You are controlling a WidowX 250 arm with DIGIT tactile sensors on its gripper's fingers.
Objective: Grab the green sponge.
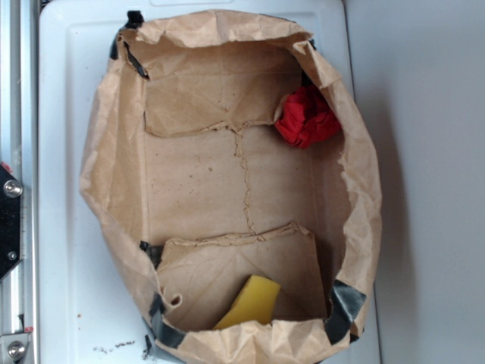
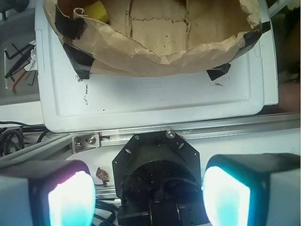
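Observation:
The green sponge shows its yellow foam face and leans against the near inner wall of a brown paper bag. In the wrist view a yellow corner of the green sponge peeks over the bag's rim at the top left. My gripper is open, its two glowing pads wide apart with nothing between them. It hovers over the robot's black base, well outside the bag and far from the sponge. The exterior view does not show the gripper.
A red cloth wad lies in the bag's far right corner. The bag stands on a white tray, its corners held with black tape. An aluminium rail runs beside the tray. Allen keys lie to the left.

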